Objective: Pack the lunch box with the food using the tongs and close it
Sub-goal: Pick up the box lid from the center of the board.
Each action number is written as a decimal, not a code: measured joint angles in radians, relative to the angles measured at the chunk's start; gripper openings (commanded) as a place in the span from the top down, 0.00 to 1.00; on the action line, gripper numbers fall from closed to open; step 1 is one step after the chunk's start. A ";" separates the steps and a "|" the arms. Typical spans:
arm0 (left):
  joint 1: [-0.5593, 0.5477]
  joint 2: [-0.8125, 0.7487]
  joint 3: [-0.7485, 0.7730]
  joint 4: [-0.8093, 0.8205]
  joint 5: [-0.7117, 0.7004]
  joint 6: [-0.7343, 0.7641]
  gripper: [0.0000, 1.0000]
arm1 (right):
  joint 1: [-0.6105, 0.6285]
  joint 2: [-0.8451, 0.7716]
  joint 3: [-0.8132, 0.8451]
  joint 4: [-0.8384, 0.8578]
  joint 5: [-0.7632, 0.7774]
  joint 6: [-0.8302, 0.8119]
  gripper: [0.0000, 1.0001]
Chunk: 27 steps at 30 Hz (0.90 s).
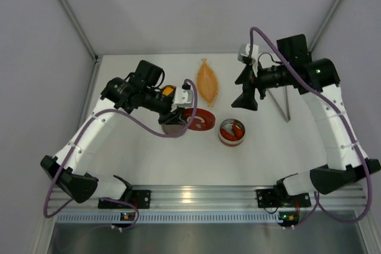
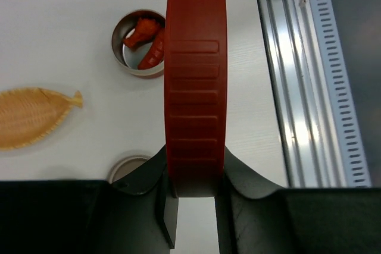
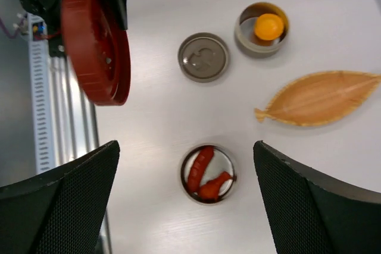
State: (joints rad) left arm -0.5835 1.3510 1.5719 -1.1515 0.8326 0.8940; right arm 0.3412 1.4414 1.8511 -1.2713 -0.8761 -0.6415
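The left gripper (image 2: 195, 184) grips a red lid (image 2: 195, 81) standing on edge. The right gripper (image 3: 184, 150) is wide open and empty over the tin (image 3: 183, 176) of red food (image 3: 202, 168). Its camera shows the orange ball (image 3: 268, 26) at upper right, which the left wrist camera misses. The top view shows the tongs (image 1: 288, 108), at right.

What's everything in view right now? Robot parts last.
round red plastic lid: one, red, gripped on edge, off the table
steel tin with red food: one, silver, centre
red food pieces: two, red, inside it
steel tin with orange food: one, silver, far left
orange-yellow food ball: one, inside it
flat-topped steel tin: one, silver, left of centre
leaf-shaped orange dish: one, orange, far centre, empty
slim silver metal tongs: one, silver, right side
left gripper: black, shut on the lid
right gripper: black, open, empty
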 measured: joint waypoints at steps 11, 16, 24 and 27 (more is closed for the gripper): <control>-0.002 0.225 0.064 -0.007 -0.178 -0.386 1.00 | 0.211 -0.393 -0.203 0.106 0.138 -0.133 0.00; -0.002 0.229 0.064 0.006 -0.169 -0.500 1.00 | 0.370 -0.417 -0.328 0.151 0.214 -0.152 0.01; -0.002 0.259 0.064 0.062 -0.077 -0.664 1.00 | 0.629 -0.396 -0.452 0.273 0.491 -0.169 0.01; -0.002 0.269 0.064 0.079 -0.053 -0.700 1.00 | 0.677 -0.369 -0.452 0.327 0.576 -0.171 0.01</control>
State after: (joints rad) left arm -0.5854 1.6196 1.6363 -1.0721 0.7792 0.1936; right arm 1.0180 1.0729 1.3991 -0.9440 -0.3004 -0.8124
